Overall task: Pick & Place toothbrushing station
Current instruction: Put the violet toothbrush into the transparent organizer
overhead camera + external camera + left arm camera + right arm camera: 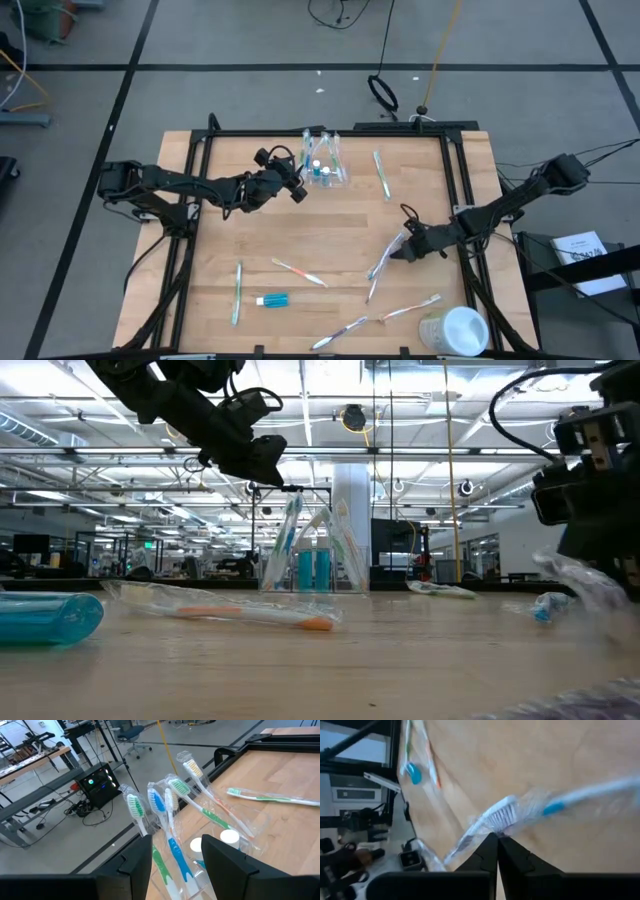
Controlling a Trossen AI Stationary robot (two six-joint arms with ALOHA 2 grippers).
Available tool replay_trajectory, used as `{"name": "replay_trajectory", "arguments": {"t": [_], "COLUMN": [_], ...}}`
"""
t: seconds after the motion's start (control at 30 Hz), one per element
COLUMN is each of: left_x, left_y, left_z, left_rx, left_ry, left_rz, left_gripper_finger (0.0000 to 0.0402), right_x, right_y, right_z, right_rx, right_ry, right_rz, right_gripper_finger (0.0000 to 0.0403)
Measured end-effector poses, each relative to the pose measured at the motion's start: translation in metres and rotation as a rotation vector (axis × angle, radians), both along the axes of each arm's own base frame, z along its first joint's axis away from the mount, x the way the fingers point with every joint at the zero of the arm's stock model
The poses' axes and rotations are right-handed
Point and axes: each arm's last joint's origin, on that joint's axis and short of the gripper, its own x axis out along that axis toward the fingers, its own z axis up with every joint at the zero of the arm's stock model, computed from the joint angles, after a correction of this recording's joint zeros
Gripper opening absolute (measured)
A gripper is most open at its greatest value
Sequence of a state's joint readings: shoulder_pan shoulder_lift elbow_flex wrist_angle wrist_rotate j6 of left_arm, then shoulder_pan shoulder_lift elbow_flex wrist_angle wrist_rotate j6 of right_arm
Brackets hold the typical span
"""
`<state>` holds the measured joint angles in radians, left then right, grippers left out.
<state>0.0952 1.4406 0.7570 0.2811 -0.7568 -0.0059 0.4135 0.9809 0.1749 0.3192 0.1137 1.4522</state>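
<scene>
A small clear cup (325, 170) stands at the table's far middle, holding several wrapped toothbrushes (172, 820) and two white-capped blue tubes (227, 839). My left gripper (295, 187) hovers just left of the cup and higher than its rim, open and empty. In its wrist view the open gripper (175, 865) frames the cup's contents. My right gripper (402, 247) is at the table's right, shut on a clear-wrapped toothbrush (383, 262) with a blue-marked white handle. A third blue tube (272, 299) lies near the front left. My right gripper pinches the wrapped toothbrush between its two shut fingers at the bristle head (504, 816), on the clear wrapper there. The fingers lie across the brush. They come from the table's right, slanting down. The handle (590, 795) stretches away over the wood; I cannot tell whether it is lifted clear.
Loose wrapped toothbrushes lie at the far right (380, 172), front left (237, 292), front middle (298, 271) and along the front (338, 333), (410, 308). A larger white cup (455, 330) lies at the front right corner. A black frame (455, 180) edges the table.
</scene>
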Motion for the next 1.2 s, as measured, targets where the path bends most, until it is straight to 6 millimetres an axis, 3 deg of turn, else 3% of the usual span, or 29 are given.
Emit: {"name": "replay_trajectory", "arguments": {"t": [0.23,0.43,0.57,0.77,1.0,1.2], "left_x": [0.0,0.0,0.0,0.0,-0.001,-0.002], "left_y": [0.0,0.0,0.0,0.001,0.009,0.013], "left_z": [0.0,0.001,0.001,0.001,0.001,0.001], "left_rx": [0.0,0.003,0.003,0.003,0.003,0.001], "left_ry": [0.0,-0.005,-0.005,-0.005,-0.01,-0.016], "left_rz": [0.0,-0.001,-0.001,0.001,0.03,0.046], "left_gripper_finger": [0.0177,0.0177,0.0177,0.0177,0.0177,0.0177], "right_x": [0.004,0.012,0.019,0.028,0.062,0.1], "right_y": [-0.015,-0.041,-0.06,-0.084,-0.108,-0.13], "right_z": [0.006,0.012,0.028,0.061,0.106,0.129], "right_rx": [-0.167,-0.473,-0.697,-0.898,-1.076,-1.204], "right_ry": [-0.08,-0.157,-0.284,-0.452,-0.332,-0.26], "right_rz": [-0.007,-0.097,-0.192,-0.291,-0.23,-0.21], "right_gripper_finger": [0.0,0.0,0.0,0.0,0.0,0.0]}}
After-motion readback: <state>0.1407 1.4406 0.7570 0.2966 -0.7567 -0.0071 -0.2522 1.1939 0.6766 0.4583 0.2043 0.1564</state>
